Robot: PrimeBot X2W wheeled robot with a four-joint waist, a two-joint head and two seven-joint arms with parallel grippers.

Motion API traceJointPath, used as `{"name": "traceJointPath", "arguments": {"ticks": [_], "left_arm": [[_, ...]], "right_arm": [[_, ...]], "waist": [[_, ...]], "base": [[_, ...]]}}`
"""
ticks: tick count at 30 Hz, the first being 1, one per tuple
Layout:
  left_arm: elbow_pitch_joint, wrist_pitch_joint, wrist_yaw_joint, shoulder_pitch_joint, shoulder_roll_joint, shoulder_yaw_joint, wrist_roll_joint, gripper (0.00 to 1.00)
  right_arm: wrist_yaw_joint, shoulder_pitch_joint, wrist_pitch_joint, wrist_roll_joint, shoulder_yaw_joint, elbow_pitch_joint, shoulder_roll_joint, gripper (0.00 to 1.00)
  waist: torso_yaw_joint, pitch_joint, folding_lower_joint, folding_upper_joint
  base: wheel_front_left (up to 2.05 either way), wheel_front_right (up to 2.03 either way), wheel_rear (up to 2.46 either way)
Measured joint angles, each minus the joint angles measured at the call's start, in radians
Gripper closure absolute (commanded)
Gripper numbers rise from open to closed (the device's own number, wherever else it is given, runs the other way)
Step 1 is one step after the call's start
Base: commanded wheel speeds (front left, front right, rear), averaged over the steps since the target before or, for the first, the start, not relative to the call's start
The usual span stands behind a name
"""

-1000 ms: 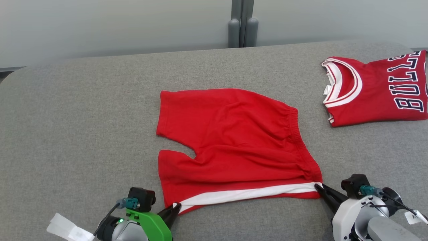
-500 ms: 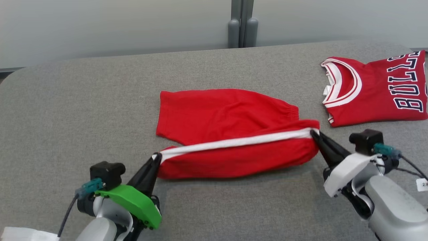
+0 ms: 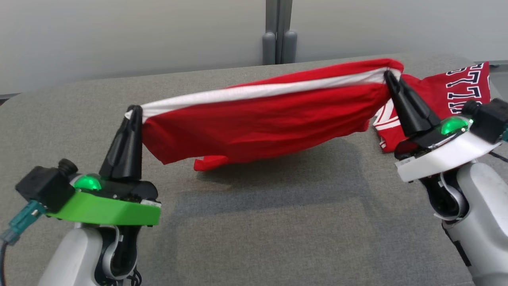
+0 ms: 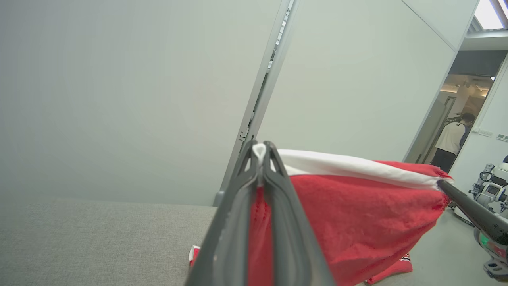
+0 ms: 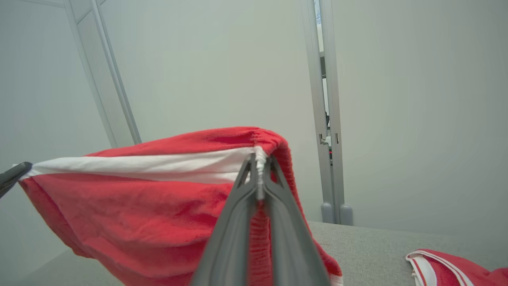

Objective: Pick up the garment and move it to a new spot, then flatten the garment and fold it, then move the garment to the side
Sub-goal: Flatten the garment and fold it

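You have the red shorts (image 3: 258, 119) hanging across the middle of the head view above the grey padded table (image 3: 258, 222). The left gripper (image 3: 134, 110) pinches their white stripe at left and the right gripper (image 3: 387, 74) pinches it at upper right. A red jersey (image 3: 468, 83) lies at the frame's right edge, with pale wall panels (image 3: 119, 35) behind.

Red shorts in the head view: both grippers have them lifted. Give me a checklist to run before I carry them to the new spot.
1. Left gripper shut on the white-striped edge of the shorts: ok.
2. Right gripper shut on the other end of that edge: ok.
3. Edge stretched straight between them: ok.
4. Lowest hem corner off the table: cannot tell; it hangs close.
5. Hanging cloth apart from the folded jersey: cannot tell; the shorts' right end overlaps it in the head view.
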Motion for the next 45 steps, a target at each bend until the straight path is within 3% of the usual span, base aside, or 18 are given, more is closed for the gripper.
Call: {"name": "traceJointPath", "arguments": {"ticks": [4,7,11,15,18,22,25,30,37,40,45], "left_arm": [[-0.113,0.000,0.000,-0.017,0.011,0.045,0.007,1.00],[-0.158,0.003,-0.003,-0.064,0.024,0.054,0.011,1.00],[-0.111,0.027,-0.006,-0.105,0.034,0.044,-0.008,1.00],[0.048,0.088,-0.010,-0.172,0.064,0.026,0.002,1.00],[0.135,0.109,-0.007,-0.291,0.075,0.045,0.016,1.00],[0.118,0.069,0.007,-0.519,0.053,0.118,0.017,1.00],[0.112,0.051,0.004,-0.585,0.050,0.125,0.017,1.00],[0.167,0.060,-0.021,-0.457,0.036,0.053,0.017,1.00],[0.318,0.080,-0.028,-0.022,-0.035,-0.061,-0.024,1.00],[0.359,0.064,-0.028,0.077,-0.049,-0.073,-0.039,1.00],[0.407,0.037,-0.047,0.100,-0.053,-0.072,-0.038,1.00]], "right_arm": [[0.001,-0.008,0.000,0.006,-0.057,-0.182,-0.013,1.00],[0.001,-0.011,-0.001,0.015,-0.050,-0.216,-0.044,1.00],[0.001,-0.010,0.054,0.013,0.050,-0.114,-0.079,1.00],[0.001,-0.092,0.160,0.005,0.159,0.035,-0.087,1.00],[0.002,-0.254,0.172,-0.043,0.128,0.093,-0.069,1.00],[-0.012,-0.513,0.084,-0.076,0.022,0.060,-0.017,1.00],[-0.019,-0.553,0.056,-0.096,0.024,0.085,-0.015,1.00],[-0.009,-0.373,0.106,-0.081,0.116,0.227,-0.016,1.00],[0.001,-0.071,0.159,-0.074,0.287,0.423,-0.021,1.00],[0.001,-0.023,0.153,-0.071,0.313,0.456,-0.016,1.00],[0.001,-0.022,0.085,-0.069,0.322,0.463,-0.006,1.00]], "waist": [[-0.014,-0.009,0.0000,0.0000],[-0.018,-0.016,0.0000,0.0000],[-0.020,-0.020,0.0000,0.0000],[-0.025,-0.017,0.0000,0.0000],[-0.022,-0.018,0.0000,0.0000],[-0.012,-0.015,0.0000,0.0000],[-0.005,-0.015,0.0000,0.0000],[0.000,-0.004,0.0000,0.0000],[0.000,0.034,0.0001,0.0000],[-0.001,0.053,0.0000,0.0000],[0.008,0.069,0.0000,0.0000]], "base": [[0.00,0.00,0.00],[0.00,0.00,0.00],[0.00,0.00,0.00],[0.00,0.00,0.00],[0.00,0.00,0.00],[0.00,0.00,0.00],[0.00,0.00,0.00],[0.00,0.00,0.00],[0.00,0.00,0.00],[0.00,0.00,0.00],[0.00,0.00,0.00]]}}
